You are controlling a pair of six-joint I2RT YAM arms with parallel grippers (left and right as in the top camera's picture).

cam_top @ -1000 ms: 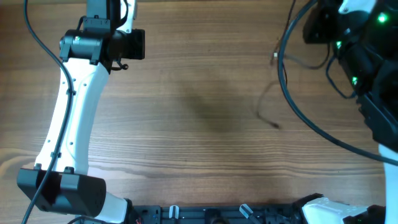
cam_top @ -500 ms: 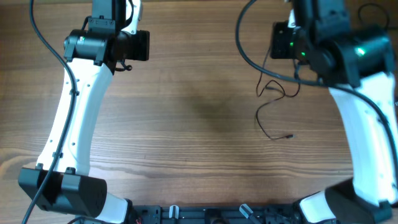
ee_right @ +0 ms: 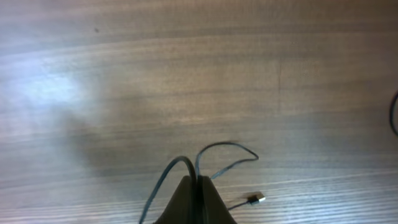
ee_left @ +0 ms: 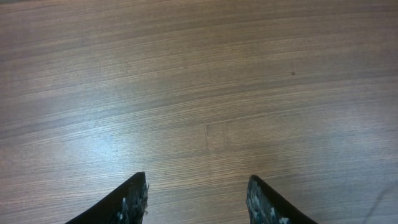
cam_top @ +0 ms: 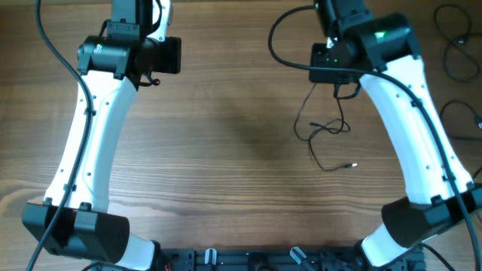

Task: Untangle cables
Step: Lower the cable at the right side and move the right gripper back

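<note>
Toward the far edge of the desk (cam_top: 226,165), my right gripper (ee_right: 198,184) is clamped on the cable (cam_top: 325,137), which trails nearward, while my left gripper (ee_left: 196,196) hangs half-open and empty, well apart.

Bare tabletop (cam_top: 226,150) lies wide open between left arm (cam_top: 90,143) and right arm (cam_top: 418,143); a looped cable (cam_top: 331,128) lies right of centre; more cables (cam_top: 449,64) crowd the far-right edge.

A brown wooden table (cam_top: 226,165), its fine grain running side to side and catching a pale sheen of light in the close views, fills the scene, with a black rail (cam_top: 256,261) carrying small pale clips along its near edge.
</note>
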